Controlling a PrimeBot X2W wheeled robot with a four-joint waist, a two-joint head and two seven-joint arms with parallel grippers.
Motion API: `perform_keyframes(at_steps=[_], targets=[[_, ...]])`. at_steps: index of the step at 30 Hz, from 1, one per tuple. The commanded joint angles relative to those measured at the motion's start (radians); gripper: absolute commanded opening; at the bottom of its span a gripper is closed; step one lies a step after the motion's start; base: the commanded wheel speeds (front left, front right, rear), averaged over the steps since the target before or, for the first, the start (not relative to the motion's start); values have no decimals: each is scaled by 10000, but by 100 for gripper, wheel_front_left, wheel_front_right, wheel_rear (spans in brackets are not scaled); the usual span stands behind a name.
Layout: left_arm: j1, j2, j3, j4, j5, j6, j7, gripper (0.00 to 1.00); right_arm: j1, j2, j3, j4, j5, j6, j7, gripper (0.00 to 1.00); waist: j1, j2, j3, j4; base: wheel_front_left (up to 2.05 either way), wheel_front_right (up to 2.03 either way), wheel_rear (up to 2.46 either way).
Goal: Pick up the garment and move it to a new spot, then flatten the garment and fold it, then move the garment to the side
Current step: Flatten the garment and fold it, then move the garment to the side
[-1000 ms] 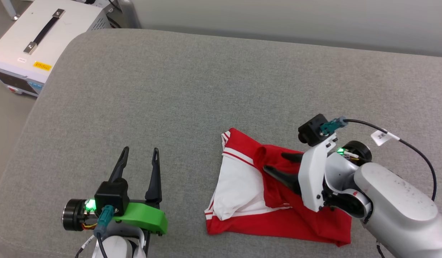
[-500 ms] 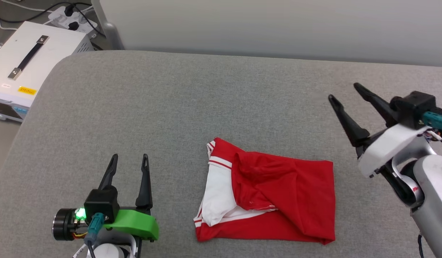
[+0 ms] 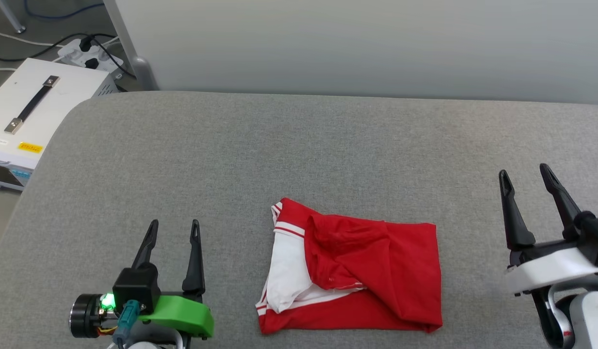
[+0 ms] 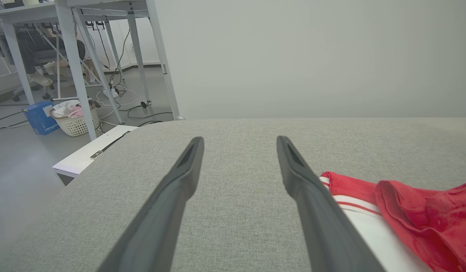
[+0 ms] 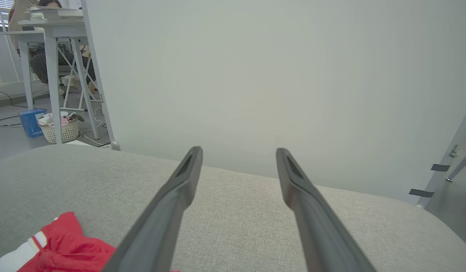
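Note:
The garment (image 3: 371,271) is a red shirt with a white sleeve and striped trim, lying folded in a rough rectangle on the grey cushioned surface (image 3: 299,155) near its front edge. A corner of the garment (image 4: 403,211) shows at the lower right of the left wrist view, and the garment (image 5: 62,249) shows at the lower left of the right wrist view. My left gripper (image 3: 175,229) stands open to the garment's left, nothing between its fingers. My right gripper (image 3: 524,173) stands open to the garment's right, also empty and apart from the cloth.
A white box with a black handle (image 3: 27,121) stands off the surface's left edge, with a power strip and cables (image 3: 85,53) behind it. A pale wall (image 3: 357,43) runs along the back. A laundry basket (image 4: 72,121) and table legs stand on the floor beyond.
My right gripper has let go of the garment, lifted off it and swung out to the right. The camera has also tilted, so the whole picture sits lower. The left gripper has not moved.

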State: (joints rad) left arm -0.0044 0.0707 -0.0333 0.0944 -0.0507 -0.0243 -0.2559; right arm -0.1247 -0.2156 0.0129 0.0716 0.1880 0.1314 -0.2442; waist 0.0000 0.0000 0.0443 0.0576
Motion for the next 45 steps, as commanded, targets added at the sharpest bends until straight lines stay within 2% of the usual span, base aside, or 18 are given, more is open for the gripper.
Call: perform_keyframes(at_steps=[1, 6, 14, 27, 34, 38, 42, 45], targets=[[200, 11, -13, -32, 84, -97, -59, 100, 270, 172, -169, -154, -176, -7, -109, 100, 0, 0, -67, -22, 0, 0, 0], [346, 1, -105, -31, 79, -172, -59, 100, 1202, 804, -464, -477, -457, -7, -162, 100, 0, 0, -186, 18, 0, 0, 0], [480, -25, -176, -83, -62, -304, -59, 100, 2336, 1272, -700, -1096, -635, -7, -173, 100, 0, 0, -350, 114, 0, 0, 0], [589, -1, -93, -62, -91, -399, -59, 100, 2675, 1449, -777, -1225, -761, -7, -175, 100, 0, 0, -385, 45, 0, 0, 0], [476, -8, -62, -38, -68, -395, -59, 100, 1727, 854, -798, -1557, -821, -7, -175, 100, 0, 0, -292, 66, 0, 0, 0], [380, -18, -85, -50, -46, -393, -59, 100, 636, 82, -720, -1479, -381, -7, 72, 100, 0, 0, -135, 105, 0, 0, 0], [245, -23, -99, -49, -27, -402, -59, 100, -554, -1045, -168, -1393, 245, -7, 1494, 100, 0, 0, 49, 179, 0, 0, 0], [146, -24, -89, -45, -21, -411, -59, 100, -1278, -1797, 398, -1184, 1275, -7, 3084, 100, 0, 0, 184, 236, 0, 0, 0]])
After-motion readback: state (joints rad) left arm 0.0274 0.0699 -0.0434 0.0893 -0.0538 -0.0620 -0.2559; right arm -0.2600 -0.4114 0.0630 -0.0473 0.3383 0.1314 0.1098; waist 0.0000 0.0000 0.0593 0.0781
